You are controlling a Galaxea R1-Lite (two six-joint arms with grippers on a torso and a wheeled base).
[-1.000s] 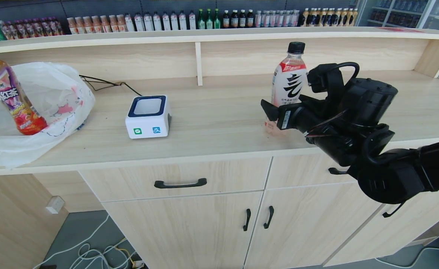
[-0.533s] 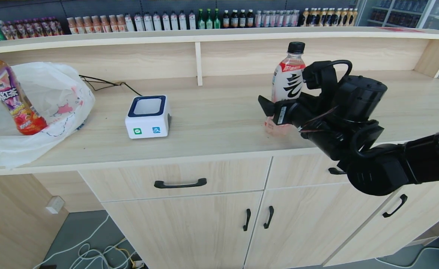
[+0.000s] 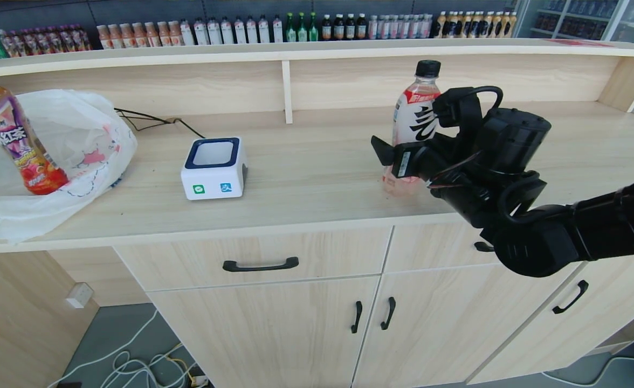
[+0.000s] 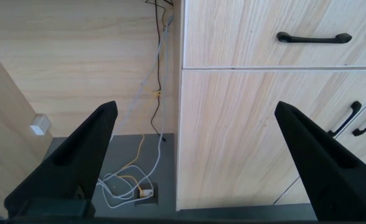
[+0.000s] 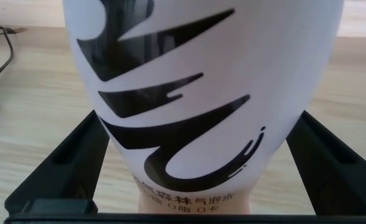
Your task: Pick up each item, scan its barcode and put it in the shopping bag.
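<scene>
A pink drink bottle (image 3: 417, 116) with a white label and black cap stands upright on the wooden counter (image 3: 306, 172), right of centre. My right gripper (image 3: 403, 157) is open and straddles the bottle's lower half, one finger on each side. In the right wrist view the bottle (image 5: 195, 106) sits between the two black fingers (image 5: 77, 162), close to both. The white scanner (image 3: 213, 167) is in the middle of the counter. At the far left the white shopping bag (image 3: 80, 134) holds an orange tea bottle (image 3: 12, 140). My left gripper (image 4: 195, 155) hangs open below the counter, facing the cabinet doors.
A raised ledge with a divider (image 3: 286, 91) runs along the back of the counter. A black cable (image 3: 150, 121) leads from the scanner toward the bag. Shelves of bottles (image 3: 295, 27) line the far wall. Bare counter lies between scanner and bottle.
My right gripper has moved slightly to the left, further around the pink bottle. The bottle, scanner and bag have stayed where they were.
</scene>
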